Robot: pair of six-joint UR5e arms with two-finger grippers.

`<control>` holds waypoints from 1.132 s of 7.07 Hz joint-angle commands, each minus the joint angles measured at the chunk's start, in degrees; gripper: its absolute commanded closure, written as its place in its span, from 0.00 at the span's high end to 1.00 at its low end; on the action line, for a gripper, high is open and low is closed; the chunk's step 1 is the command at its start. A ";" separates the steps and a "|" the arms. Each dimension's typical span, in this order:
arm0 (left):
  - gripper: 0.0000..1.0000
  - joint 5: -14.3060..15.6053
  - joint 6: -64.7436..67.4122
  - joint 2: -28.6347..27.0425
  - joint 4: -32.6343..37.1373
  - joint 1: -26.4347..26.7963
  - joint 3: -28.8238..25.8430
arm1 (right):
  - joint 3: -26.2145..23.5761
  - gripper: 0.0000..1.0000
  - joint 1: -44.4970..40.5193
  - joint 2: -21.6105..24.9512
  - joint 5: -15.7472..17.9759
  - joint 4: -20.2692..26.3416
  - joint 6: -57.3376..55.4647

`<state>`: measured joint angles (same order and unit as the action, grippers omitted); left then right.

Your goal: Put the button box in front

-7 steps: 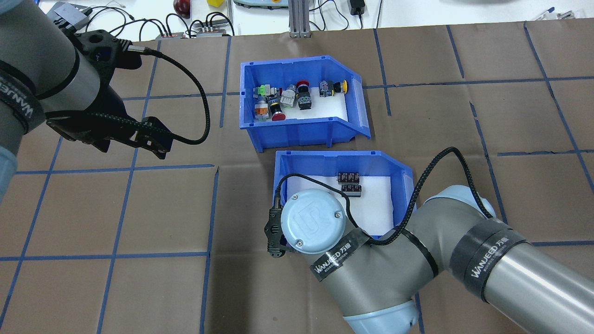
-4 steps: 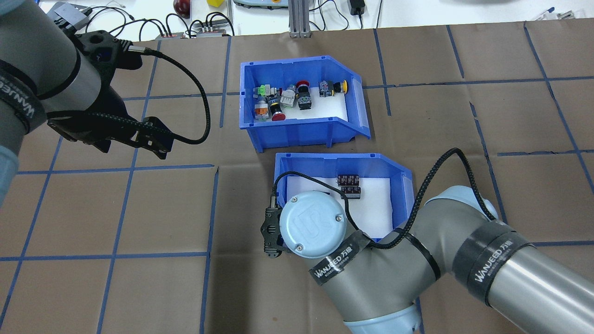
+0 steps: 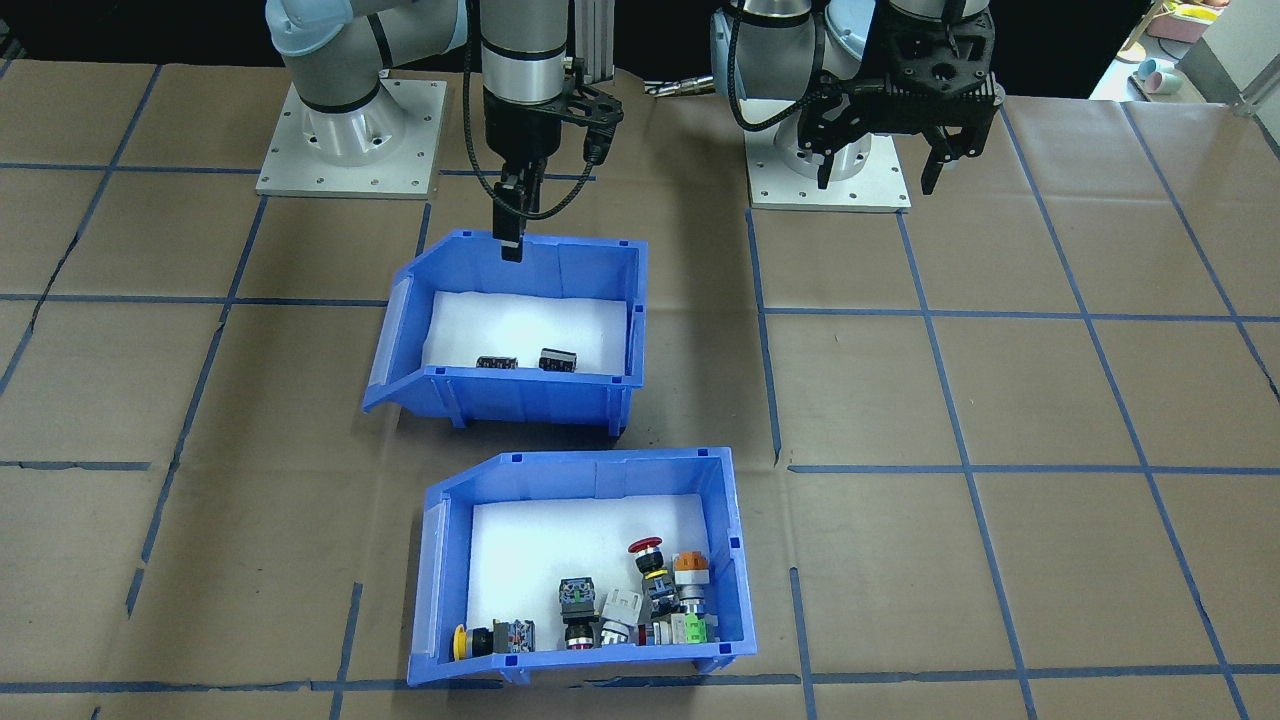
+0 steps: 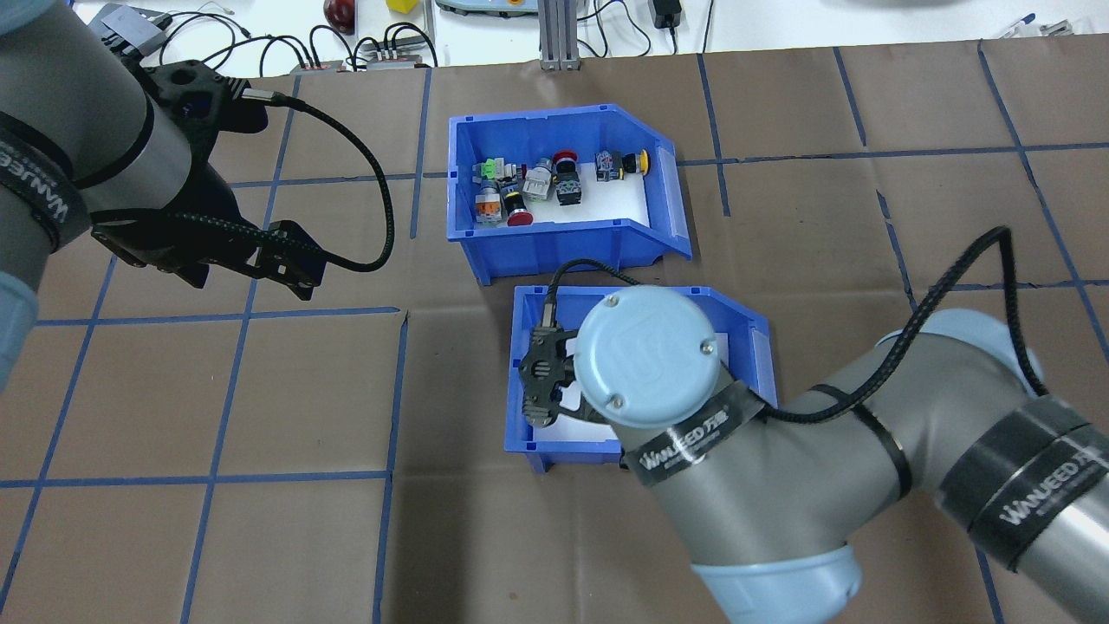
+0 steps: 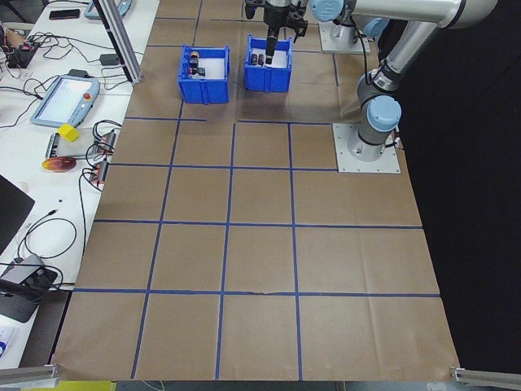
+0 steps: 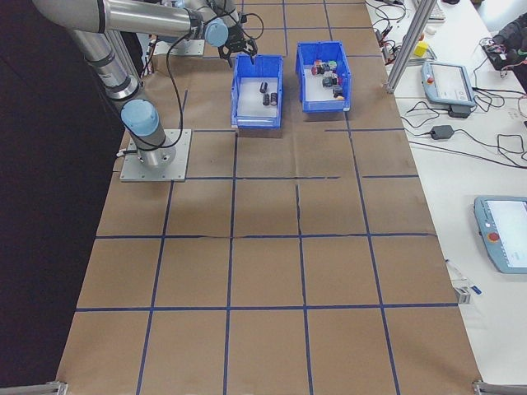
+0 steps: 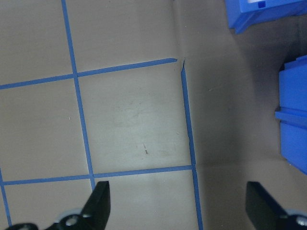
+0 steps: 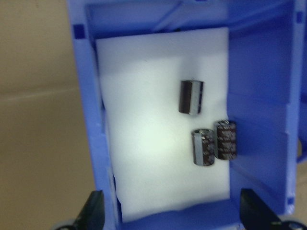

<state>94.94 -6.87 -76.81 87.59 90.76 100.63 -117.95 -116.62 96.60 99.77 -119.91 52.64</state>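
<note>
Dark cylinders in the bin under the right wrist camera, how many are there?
3: one cylinder lies alone mid-liner, and a pair lies side by side against the bin's wall. None seems hidden.

Button box [image 4: 554,234] on the worktop [image 4: 303,399], far side from the robot; second bin [image 4: 528,347] just behind it, under the right end effector [image 3: 511,245].
</note>
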 commanded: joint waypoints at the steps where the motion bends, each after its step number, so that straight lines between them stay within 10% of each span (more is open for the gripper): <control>1: 0.99 0.07 0.01 -0.01 0.29 -0.05 0.01 | 6.13 1.00 11.01 0.35 -0.28 6.60 -0.78; 5: 0.99 0.07 -0.08 0.08 0.82 0.03 0.01 | 14.66 1.00 27.82 0.26 -10.53 21.17 -15.33; 8: 0.99 0.07 0.01 0.17 0.82 0.03 0.36 | 23.44 1.00 29.17 -2.71 -11.53 26.57 -39.47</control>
<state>95.01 -6.89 -76.74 88.42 90.76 100.77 -98.10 -87.82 95.98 88.45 -94.48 22.59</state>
